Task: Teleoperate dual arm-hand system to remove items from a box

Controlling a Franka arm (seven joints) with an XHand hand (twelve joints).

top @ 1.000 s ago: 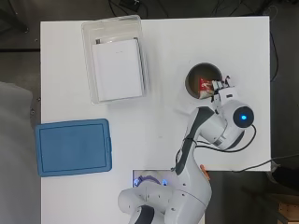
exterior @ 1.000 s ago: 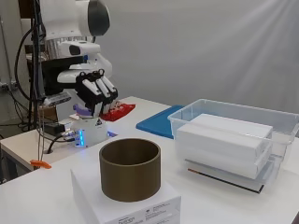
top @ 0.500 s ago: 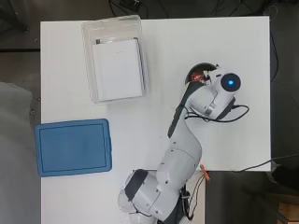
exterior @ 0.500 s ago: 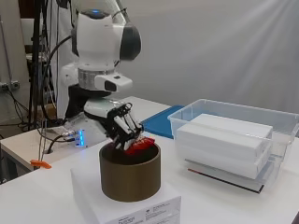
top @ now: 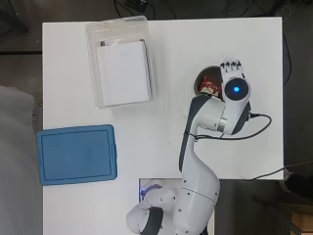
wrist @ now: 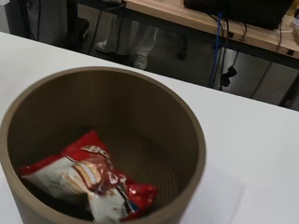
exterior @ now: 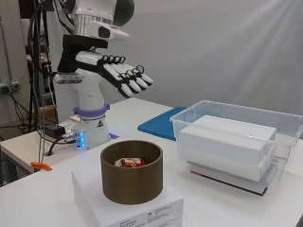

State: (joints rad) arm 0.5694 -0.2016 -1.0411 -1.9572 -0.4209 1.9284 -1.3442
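The hand [exterior: 120, 75] is hovering high above the brown round container [exterior: 132, 171], fingers [exterior: 135, 81] stretched out straight and lying side by side, holding nothing. Down inside the container a red and white snack packet [wrist: 88, 182] is lying crumpled on the bottom. The container is sitting on a flat white box [exterior: 128, 208] on the white table [top: 195, 44]. Across the table the clear plastic bin [top: 120, 61] is holding a white box [top: 123, 72], and the blue lid [top: 77, 154] is lying flat nearby, apart from the bin.
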